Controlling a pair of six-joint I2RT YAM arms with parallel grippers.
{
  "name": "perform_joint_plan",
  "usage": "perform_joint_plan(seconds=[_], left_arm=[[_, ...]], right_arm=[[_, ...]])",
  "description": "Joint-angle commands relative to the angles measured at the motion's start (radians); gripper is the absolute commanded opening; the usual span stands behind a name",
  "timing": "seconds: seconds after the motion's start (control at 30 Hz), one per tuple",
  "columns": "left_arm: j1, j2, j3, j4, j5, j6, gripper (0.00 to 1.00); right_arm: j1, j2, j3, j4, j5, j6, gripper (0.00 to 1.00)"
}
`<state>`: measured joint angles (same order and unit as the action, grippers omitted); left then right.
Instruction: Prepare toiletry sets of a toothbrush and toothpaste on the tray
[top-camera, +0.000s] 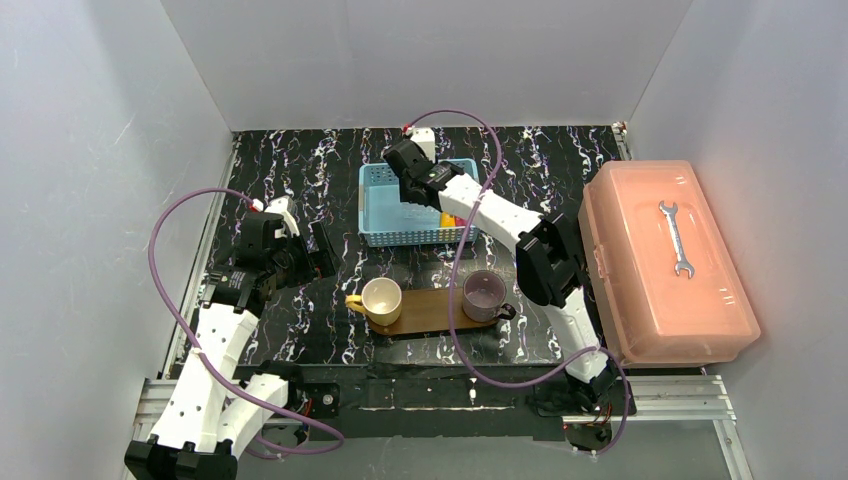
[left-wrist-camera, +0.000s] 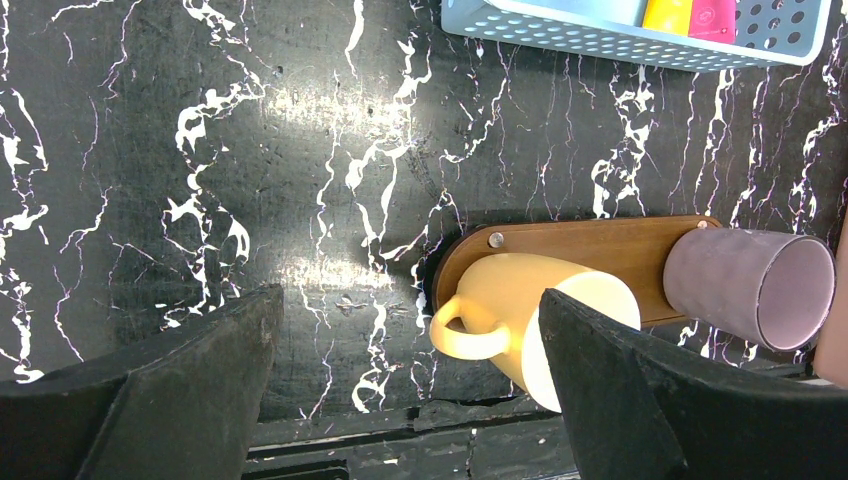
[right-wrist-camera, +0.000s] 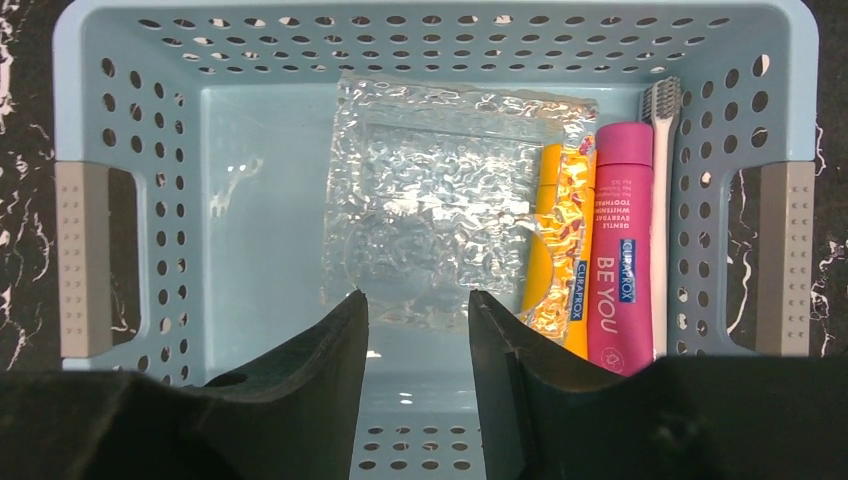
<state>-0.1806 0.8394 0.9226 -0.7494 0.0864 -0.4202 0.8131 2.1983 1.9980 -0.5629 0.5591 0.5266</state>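
- Toothpaste is found in the light-blue basket: a magenta-pink tube and a yellow-orange tube lie flat, side by side and touching, along its right side.
- One pale toothbrush is seen just right of the magenta-pink tube, against the basket wall, with its bristled head towards the far end.
- A crinkled clear plastic bag is spread over the middle of the basket floor, and its edge overlaps the yellow-orange tube.
- The right pincer is held above the near part of the basket, released, with a narrow gap between its fingers and nothing gripped.
- The tray, a dark-brown wooden board, is laid on the black marbled desk, nearer the arms than the basket.
- A cream cup is stood on the tray's left end and a mauve cup on its right end, both upright and well apart.
- The left pincer is held left of the tray, spread wide and empty.
- A salmon-pink box is placed at the right of the desk, with a wrench laid on its lid.
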Motion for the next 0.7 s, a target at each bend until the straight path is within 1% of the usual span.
perform_joint_plan(seconds=[0.0,0.17,0.57,0.67], left_arm=[[-0.003,-0.013,-0.002,-0.019,0.009,0.000,0.99],[-0.003,-0.008,-0.001,-0.019,0.006,0.000,0.99],[-0.003,-0.007,-0.002,-0.019,0.001,0.000,0.99],[-0.003,-0.008,-0.001,-0.019,0.001,0.000,0.99]], right_arm=[[-0.019,0.017,0.054,0.008,0.042,0.026,0.49],[-0.032,0.049,0.062,0.013,0.050,0.048,0.46],[-0.045,0.097,0.091,0.027,0.016,0.068,0.44],[-0.046,0.102,0.091,0.027,0.014,0.069,0.43]])
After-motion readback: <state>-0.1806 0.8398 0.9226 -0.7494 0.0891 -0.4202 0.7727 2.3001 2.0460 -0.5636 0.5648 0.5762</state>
